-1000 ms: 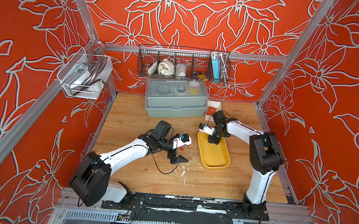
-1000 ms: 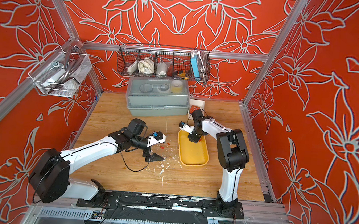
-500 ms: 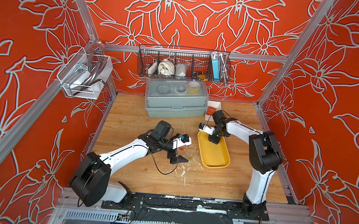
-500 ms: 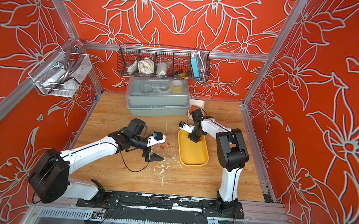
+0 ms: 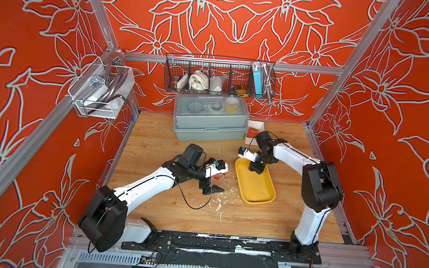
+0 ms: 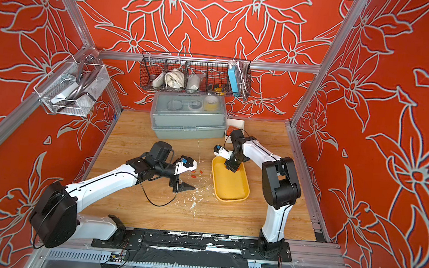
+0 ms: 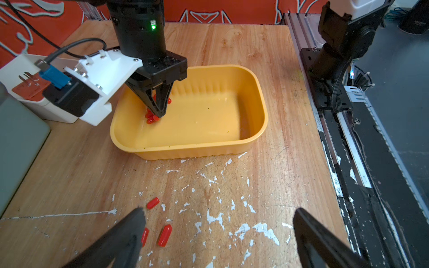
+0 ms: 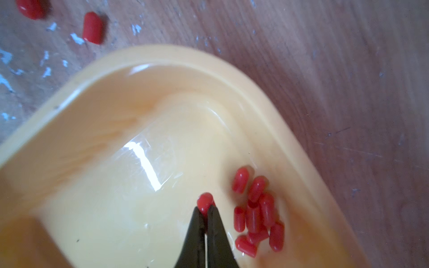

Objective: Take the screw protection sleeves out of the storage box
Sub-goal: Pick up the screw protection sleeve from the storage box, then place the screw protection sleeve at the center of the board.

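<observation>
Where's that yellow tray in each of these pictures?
Top view: the storage box lies right of centre on the wood.
Top view: same place, right of centre.
Left wrist: beyond the open left gripper.
Right wrist: it fills most of the picture.
Shared landmark: the right gripper, shut on a sleeve inside it.

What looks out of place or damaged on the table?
White flecks litter the wooden tabletop beside the mustard-yellow plastic tray, as if its surface is chipped. A few tiny red plastic sleeves lie loose among them.

Orange floral walls (image 5: 243, 19); paint-flecked wooden tabletop (image 5: 253, 221); aluminium frame (image 5: 307, 68).
</observation>
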Robot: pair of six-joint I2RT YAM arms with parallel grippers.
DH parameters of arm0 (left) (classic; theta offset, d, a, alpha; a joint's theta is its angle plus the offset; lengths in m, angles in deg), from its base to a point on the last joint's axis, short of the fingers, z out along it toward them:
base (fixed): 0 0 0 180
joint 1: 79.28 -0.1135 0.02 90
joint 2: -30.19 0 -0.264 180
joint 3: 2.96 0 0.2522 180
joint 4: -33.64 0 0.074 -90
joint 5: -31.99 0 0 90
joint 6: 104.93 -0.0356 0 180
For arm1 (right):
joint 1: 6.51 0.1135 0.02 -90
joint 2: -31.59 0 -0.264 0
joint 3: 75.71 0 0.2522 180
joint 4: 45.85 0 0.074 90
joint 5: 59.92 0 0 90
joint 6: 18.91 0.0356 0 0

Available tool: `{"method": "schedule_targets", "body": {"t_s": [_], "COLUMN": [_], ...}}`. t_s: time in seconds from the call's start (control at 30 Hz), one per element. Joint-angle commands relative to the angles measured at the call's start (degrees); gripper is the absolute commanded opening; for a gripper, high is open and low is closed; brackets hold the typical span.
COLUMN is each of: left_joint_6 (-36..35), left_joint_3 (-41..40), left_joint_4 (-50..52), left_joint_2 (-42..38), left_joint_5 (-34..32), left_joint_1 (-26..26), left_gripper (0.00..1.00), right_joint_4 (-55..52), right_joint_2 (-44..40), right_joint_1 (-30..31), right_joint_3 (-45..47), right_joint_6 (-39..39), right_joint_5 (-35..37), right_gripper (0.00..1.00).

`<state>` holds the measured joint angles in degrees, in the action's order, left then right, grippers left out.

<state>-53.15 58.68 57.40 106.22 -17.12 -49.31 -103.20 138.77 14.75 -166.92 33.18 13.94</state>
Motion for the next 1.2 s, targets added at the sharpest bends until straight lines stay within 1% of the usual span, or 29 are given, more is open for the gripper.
{"method": "schedule_targets", "body": {"t_s": [0.0, 0.1, 0.23, 0.33, 0.47, 0.63, 0.73, 0.83, 0.97, 1.17], "left_joint_6": [0.1, 0.9, 1.4, 1.9, 2.3, 7.2, 8.4, 8.9, 8.1, 7.3], "left_joint_3": [-0.3, -0.2, 0.8, 2.1, 2.7, 2.0, 2.0, 1.8, 2.4, 1.8], "left_joint_4": [0.5, 0.5, 1.4, 2.5, 3.1, 0.2, 0.0, -0.3, 1.6, 2.0], "left_joint_2": [-1.7, -2.1, -3.2, -4.4, -6.5, -9.8, -11.0, -12.1, -12.4, -12.5], "left_joint_5": [-0.5, -0.4, -0.2, 0.4, 0.2, -1.2, -1.7, -0.7, 0.3, 2.7], "left_joint_1": [-0.5, -1.5, -4.6, -7.9, -12.0, -18.1, -20.2, -21.5, -21.9, -22.0], "left_gripper": [0.98, 0.98, 0.98, 0.98, 0.98, 0.98, 0.98, 0.98, 0.98, 0.98], "right_joint_4": [-4.3, -6.0, -8.0, -9.2, -9.7, -7.5, -5.8, -3.7, -0.7, -1.3], "right_joint_2": [-3.6, -6.1, -10.0, -11.3, -10.2, -4.6, 0.3, 4.7, 10.0, 17.5], "right_joint_1": [-0.1, -0.1, 0.4, 2.4, 7.2, 13.2, 15.3, 16.5, 17.1, 17.4], "right_joint_3": [-1.1, -0.9, -1.7, -3.1, -5.8, -9.9, -13.0, -15.6, -17.8, -23.3], "right_joint_6": [1.0, 1.7, 4.3, 6.3, 8.1, 10.4, 12.8, 15.5, 18.7, 21.0], "right_joint_5": [-2.6, -4.4, -10.3, -13.1, -13.9, -12.7, -12.1, -10.9, -8.0, -4.3], "right_gripper": [0.0, 0.0, 0.0, 0.0, 0.0, 0.0, 0.0, 0.0, 0.0, 0.0]}}
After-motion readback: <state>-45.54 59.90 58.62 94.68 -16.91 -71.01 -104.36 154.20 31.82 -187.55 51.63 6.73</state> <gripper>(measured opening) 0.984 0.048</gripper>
